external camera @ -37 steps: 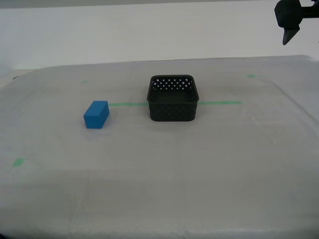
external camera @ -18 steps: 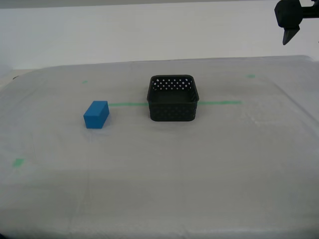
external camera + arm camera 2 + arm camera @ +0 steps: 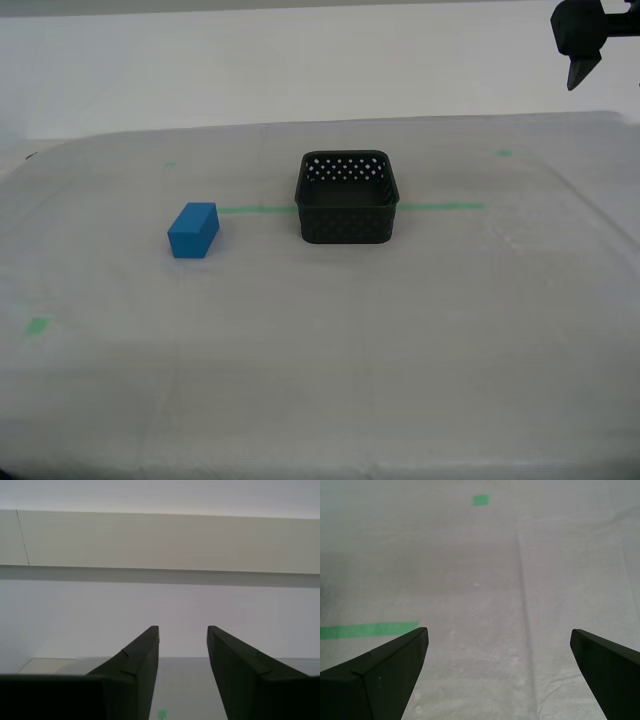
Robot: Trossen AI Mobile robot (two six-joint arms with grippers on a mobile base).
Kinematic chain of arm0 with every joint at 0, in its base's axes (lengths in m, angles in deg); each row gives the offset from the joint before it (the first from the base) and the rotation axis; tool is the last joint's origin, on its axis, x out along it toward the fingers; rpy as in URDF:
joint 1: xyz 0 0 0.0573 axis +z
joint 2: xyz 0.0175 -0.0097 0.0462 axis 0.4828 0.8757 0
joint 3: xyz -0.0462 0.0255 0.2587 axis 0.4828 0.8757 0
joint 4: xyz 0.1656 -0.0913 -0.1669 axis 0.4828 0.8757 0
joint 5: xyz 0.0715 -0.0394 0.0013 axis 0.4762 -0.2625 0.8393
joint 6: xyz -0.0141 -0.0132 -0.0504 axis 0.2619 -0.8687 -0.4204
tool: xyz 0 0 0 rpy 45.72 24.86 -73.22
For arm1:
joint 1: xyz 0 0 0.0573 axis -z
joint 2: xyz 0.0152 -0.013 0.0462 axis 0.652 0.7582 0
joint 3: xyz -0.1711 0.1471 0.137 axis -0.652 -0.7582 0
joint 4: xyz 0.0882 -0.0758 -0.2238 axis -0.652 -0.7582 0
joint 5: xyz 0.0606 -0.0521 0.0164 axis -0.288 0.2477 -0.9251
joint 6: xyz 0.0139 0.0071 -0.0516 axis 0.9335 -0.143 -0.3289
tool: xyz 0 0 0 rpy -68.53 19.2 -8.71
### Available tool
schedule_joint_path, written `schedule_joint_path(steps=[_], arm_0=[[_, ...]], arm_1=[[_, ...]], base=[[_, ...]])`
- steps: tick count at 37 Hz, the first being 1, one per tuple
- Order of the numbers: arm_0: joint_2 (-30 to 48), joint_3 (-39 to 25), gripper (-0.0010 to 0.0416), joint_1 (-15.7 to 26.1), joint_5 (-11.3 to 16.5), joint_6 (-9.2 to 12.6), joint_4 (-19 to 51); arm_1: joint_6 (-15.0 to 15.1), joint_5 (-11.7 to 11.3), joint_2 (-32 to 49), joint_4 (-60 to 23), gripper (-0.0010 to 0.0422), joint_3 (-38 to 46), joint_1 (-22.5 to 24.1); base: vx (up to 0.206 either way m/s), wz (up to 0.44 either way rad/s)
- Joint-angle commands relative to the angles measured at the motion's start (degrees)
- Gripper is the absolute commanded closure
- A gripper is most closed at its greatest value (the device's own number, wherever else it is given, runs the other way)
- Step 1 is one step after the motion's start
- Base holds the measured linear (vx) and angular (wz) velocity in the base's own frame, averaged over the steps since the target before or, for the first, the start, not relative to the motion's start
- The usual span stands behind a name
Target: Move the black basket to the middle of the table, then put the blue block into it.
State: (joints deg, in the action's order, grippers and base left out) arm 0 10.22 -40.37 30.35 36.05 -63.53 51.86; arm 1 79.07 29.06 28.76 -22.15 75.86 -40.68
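Note:
The black basket (image 3: 347, 198) stands upright on the table (image 3: 330, 340), on the green tape line (image 3: 440, 207), about mid-table. The blue block (image 3: 193, 230) lies on the cloth to the exterior view's left of the basket, a basket's width away. My first gripper (image 3: 498, 630) is wide open and empty above bare cloth, near one end of the tape line (image 3: 367, 630). My second gripper (image 3: 183, 626) has its jaws apart with nothing between them and faces the wall. Neither wrist view shows the basket or the block.
A dark part of an arm (image 3: 582, 40) hangs high at the exterior view's upper right, well above the table. Small green tape marks (image 3: 37, 326) sit on the cloth, one of them in the first wrist view (image 3: 480, 499). A pale wall (image 3: 300, 70) runs behind the table.

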Motion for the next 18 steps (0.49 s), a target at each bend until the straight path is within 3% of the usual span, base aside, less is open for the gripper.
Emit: schedule_joint_path(steps=[1,6,18], arm_0=[[0.0,-0.1,0.0007,0.0,0.0,-0.1,0.0],[0.0,-0.1,0.0007,0.0,0.0,-0.1,0.0],[0.0,-0.1,0.0007,0.0,0.1,-0.1,0.0]], arm_1=[[0.4,0.0,-0.1,-0.2,0.0233,0.2,0.0],[0.8,0.1,-0.1,-4.0,0.0162,1.3,0.0],[1.1,3.2,-0.1,-19.2,0.0004,7.7,0.0]], base=[[0.0,0.0],[0.0,0.0],[0.0,0.0]])
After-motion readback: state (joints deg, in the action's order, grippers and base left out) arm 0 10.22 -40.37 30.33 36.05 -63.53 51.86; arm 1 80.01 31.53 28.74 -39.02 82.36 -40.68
